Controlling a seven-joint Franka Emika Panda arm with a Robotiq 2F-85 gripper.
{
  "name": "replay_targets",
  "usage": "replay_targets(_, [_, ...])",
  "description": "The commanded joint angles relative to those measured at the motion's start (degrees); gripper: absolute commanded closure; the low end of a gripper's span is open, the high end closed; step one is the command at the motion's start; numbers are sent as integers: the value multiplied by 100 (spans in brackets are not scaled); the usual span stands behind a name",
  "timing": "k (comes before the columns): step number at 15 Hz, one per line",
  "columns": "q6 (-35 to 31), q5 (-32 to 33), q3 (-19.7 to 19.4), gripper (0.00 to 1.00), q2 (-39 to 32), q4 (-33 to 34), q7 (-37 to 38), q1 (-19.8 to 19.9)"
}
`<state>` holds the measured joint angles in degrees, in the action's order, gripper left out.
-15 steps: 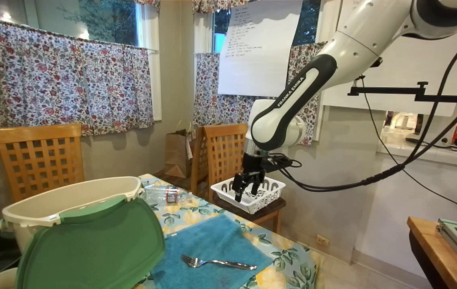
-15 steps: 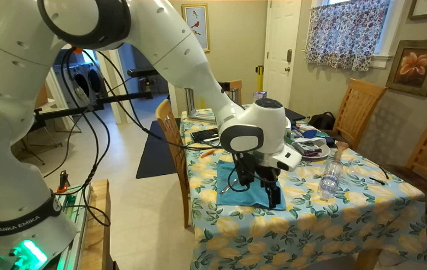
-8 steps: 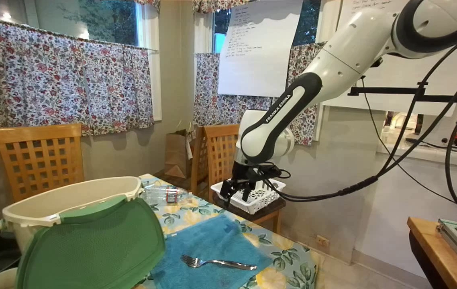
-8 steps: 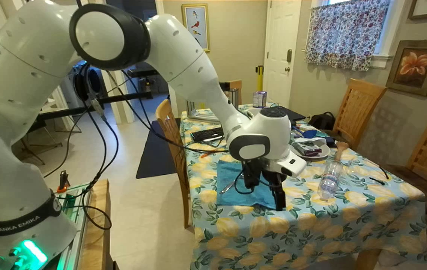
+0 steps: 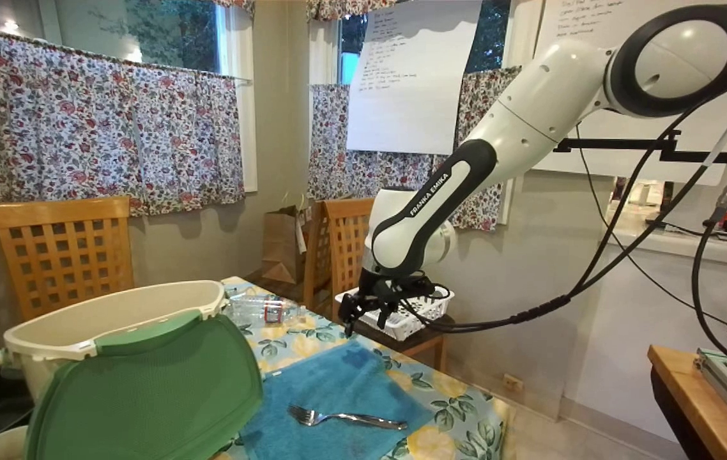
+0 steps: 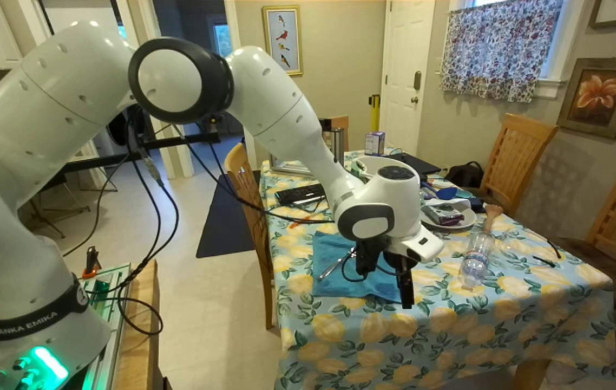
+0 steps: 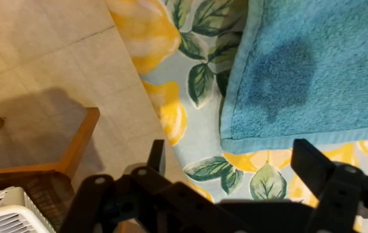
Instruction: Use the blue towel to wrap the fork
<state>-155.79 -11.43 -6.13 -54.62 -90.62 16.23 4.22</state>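
The blue towel (image 5: pixel 331 390) lies spread nearly flat on the floral tablecloth in both exterior views (image 6: pixel 327 249). The silver fork (image 5: pixel 363 419) lies across it, tines to the left; it also shows beside the arm in an exterior view (image 6: pixel 335 265). The fork is out of the wrist view. My gripper (image 7: pixel 230 142) is open and empty. In the wrist view a corner of the towel (image 7: pixel 339 81) lies between and beyond the fingertips, with a darker patch on it. In an exterior view my gripper (image 5: pixel 365 324) hangs above the towel's far corner, apart from it.
The green panel (image 5: pixel 159 390) and cream bin (image 5: pixel 121 313) stand beside the towel. A plastic bottle (image 5: pixel 267 311) lies on the tablecloth (image 6: pixel 432 314). A white basket (image 7: pixel 6 213) sits on a chair past the table edge. A filled plate (image 6: pixel 462 219) is farther along.
My gripper has moved down, leftward in one exterior view and slightly rightward in the other, nearing the towel's corner. It stays open. The towel and fork have not moved.
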Motion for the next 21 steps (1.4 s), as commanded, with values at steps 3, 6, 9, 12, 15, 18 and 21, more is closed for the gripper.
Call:
replay_targets(3, [-197, -127, -4, 0, -501, 615, 471, -37])
replay_targets(6, [-181, -114, -17, 0, -655, 803, 599, -69])
replay_targets(9, [-176, -107, -23, 0, -797, 961, 685, -114])
replay_targets(12, [-170, -114, -11, 24, -892, 1089, 732, -120])
replay_targets(15, [-149, -108, -14, 50, -976, 1202, 750, -115])
replay_targets(18, [-152, -102, -13, 69, -984, 1244, 732, -104])
replay_targets(21, [-155, -98, 28, 90, -919, 1205, 671, -87])
